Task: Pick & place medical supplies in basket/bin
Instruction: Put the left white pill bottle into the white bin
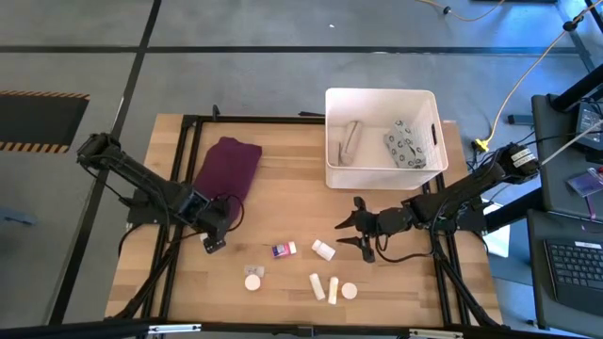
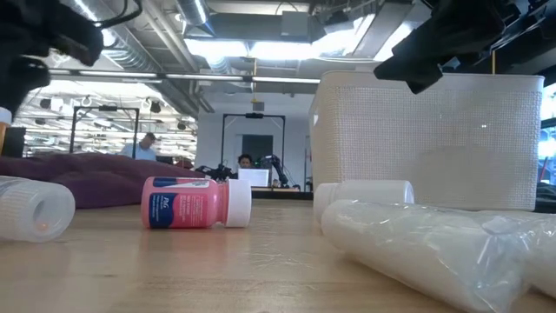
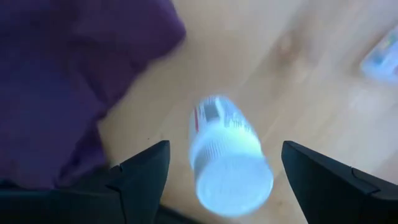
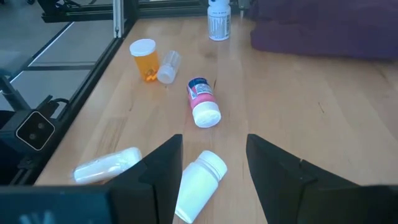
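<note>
My left gripper [image 1: 213, 237] is open at the table's left, next to the purple cloth [image 1: 229, 166]. It points down over a white labelled pill bottle [image 3: 227, 158], which stands upright [image 4: 217, 18] between the fingers with a gap on each side. My right gripper [image 1: 350, 234] is open and well above the table's middle, pointing toward the left edge. A plain white bottle [image 4: 199, 185] lies on its side just ahead of its fingertips [image 1: 323, 250]. The white tub [image 1: 336, 151] at the far right holds a beige roll [image 1: 350, 141] and a grey patterned pouch [image 1: 405, 146].
A pink-labelled bottle [image 1: 283, 250] lies on its side mid-table [image 2: 195, 202]. An orange vial [image 4: 144, 59] stands and a clear vial [image 4: 166, 67] lies near the front edge, with two white tubes [image 1: 323, 287] and a round white container [image 1: 350, 291] further right along it.
</note>
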{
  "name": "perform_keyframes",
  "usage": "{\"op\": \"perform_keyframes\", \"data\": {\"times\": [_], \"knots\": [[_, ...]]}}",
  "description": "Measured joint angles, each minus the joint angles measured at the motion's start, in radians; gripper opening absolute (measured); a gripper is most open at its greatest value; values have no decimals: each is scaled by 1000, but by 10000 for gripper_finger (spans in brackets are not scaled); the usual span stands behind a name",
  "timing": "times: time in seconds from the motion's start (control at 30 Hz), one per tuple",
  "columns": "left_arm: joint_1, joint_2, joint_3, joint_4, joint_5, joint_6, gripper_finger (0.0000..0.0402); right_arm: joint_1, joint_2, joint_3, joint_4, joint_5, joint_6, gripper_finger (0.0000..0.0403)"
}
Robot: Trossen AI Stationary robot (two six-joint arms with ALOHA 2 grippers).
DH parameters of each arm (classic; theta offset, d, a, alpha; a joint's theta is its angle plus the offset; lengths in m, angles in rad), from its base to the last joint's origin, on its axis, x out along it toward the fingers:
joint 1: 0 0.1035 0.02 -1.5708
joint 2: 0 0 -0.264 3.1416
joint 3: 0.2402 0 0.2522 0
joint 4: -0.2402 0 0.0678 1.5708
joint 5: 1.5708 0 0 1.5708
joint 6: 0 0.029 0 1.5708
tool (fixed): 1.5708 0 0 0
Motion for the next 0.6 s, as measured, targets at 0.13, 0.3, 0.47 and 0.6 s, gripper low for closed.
{"op": "perform_keyframes", "data": {"times": [0.13, 0.3, 0.47, 0.6], "knots": [[-27, 23, -1, 3, 20, -14, 301, 0, 0, 0, 1, 0, 0, 179], [-49, 62, -1, 3, 27, -43, 300, 0, 0, 0, 1, 0, 1, 179], [-63, 119, -1, 3, 60, -12, 280, 0, 0, 0, 1, 0, -12, 179], [-60, 146, -1, 3, 63, 30, 239, 0, 0, 0, 2, 0, -21, 179]]}}
